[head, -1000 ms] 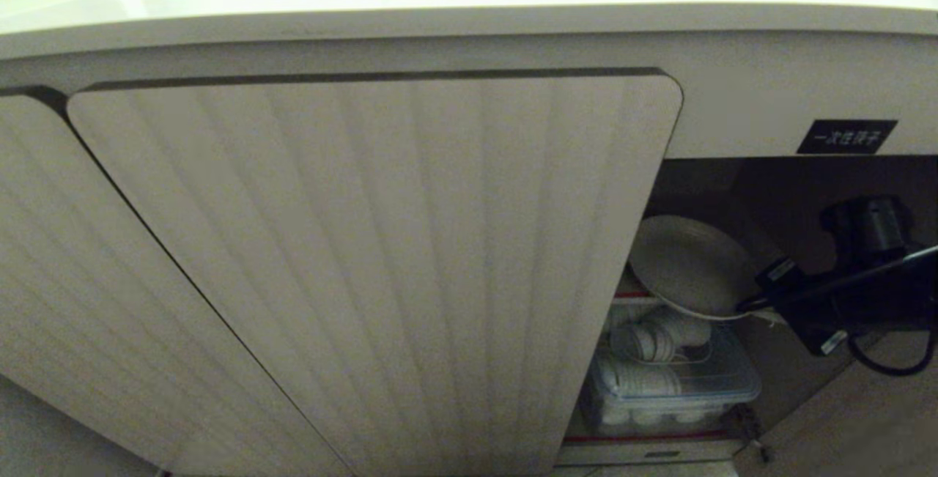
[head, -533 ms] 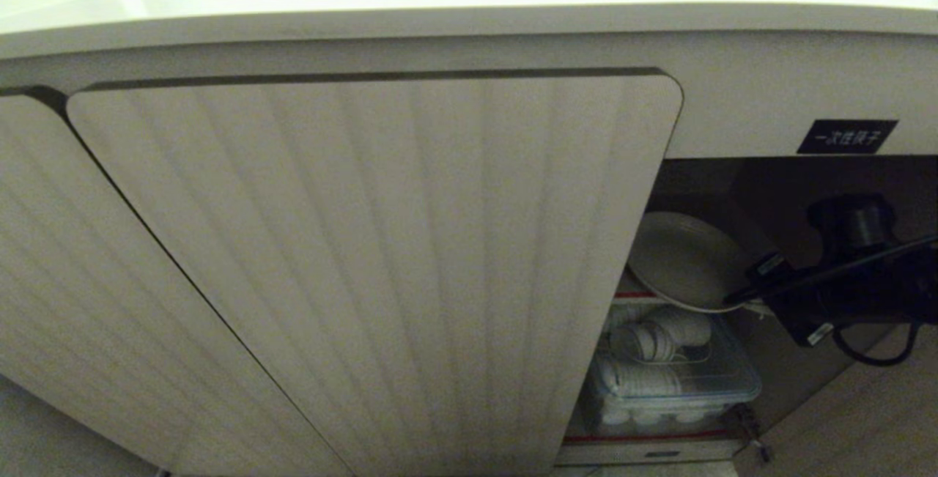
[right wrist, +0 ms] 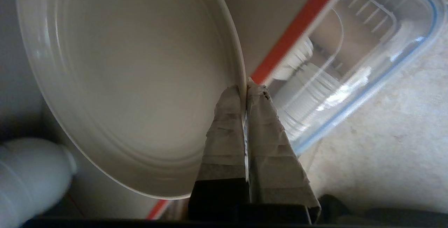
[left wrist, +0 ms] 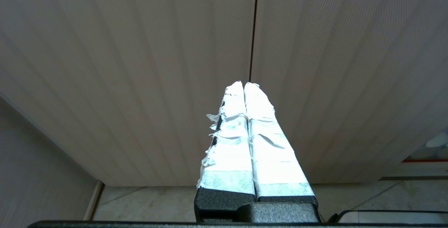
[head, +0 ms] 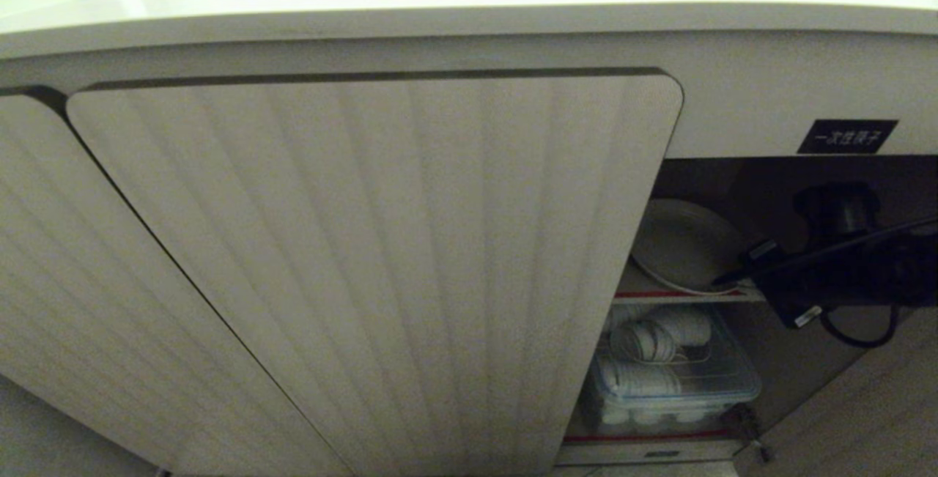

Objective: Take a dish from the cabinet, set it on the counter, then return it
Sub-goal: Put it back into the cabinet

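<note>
Dish [head: 685, 246] at four o'clock in the head view, over the cabinet [head: 366, 242] shelf [head: 689, 292], rim clamped in right claw [right wrist: 245, 86]. Probably returning step: calls for lowering flat, then releasing. Left claw [left wrist: 244, 85] pressed together, idle.

My right arm [head: 843, 279] is black, a looped black cable [head: 861, 334] hanging beneath it. Both grippers — left [left wrist: 244, 86], right [right wrist: 245, 88] — have black fingers wrapped in white tape, frayed at the edges.
</note>
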Tool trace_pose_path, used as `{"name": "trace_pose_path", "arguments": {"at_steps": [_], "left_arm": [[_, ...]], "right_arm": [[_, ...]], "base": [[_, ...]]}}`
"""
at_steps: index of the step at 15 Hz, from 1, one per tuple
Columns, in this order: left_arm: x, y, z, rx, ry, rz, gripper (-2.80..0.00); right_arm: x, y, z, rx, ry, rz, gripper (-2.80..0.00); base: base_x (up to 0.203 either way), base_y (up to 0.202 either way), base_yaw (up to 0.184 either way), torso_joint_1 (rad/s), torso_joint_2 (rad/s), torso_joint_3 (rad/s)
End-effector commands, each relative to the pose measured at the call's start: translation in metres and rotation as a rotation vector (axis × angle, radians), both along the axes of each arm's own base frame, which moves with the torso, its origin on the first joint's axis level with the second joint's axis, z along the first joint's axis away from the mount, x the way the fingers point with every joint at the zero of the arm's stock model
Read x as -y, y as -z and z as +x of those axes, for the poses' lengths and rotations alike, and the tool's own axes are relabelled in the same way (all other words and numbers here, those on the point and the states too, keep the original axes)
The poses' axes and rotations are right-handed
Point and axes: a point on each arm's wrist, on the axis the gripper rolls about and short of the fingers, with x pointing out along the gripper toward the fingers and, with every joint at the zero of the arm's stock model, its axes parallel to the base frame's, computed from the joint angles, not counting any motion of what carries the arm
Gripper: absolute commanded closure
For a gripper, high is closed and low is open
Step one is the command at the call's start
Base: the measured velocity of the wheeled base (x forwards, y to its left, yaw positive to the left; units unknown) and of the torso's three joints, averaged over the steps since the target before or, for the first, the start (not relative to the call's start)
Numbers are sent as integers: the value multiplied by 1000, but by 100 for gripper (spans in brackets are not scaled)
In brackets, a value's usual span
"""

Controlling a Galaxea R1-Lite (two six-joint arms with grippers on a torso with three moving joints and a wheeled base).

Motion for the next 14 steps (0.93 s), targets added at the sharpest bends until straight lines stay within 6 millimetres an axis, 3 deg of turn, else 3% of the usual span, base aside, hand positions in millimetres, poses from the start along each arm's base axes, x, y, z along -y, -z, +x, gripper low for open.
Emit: {"name": "trace_pose_path", "arguments": {"at_steps": [1, 14], "left_arm": [[0, 0, 0, 0, 0, 0, 0], [0, 0, 0, 0, 0, 0, 0]], "right_arm": [[0, 1, 3, 1, 6, 7, 0], [-1, 6, 11, 51, 100, 18, 0]], "base": [[0, 0, 0, 0, 0, 0], [0, 0, 0, 0, 0, 0]]}}
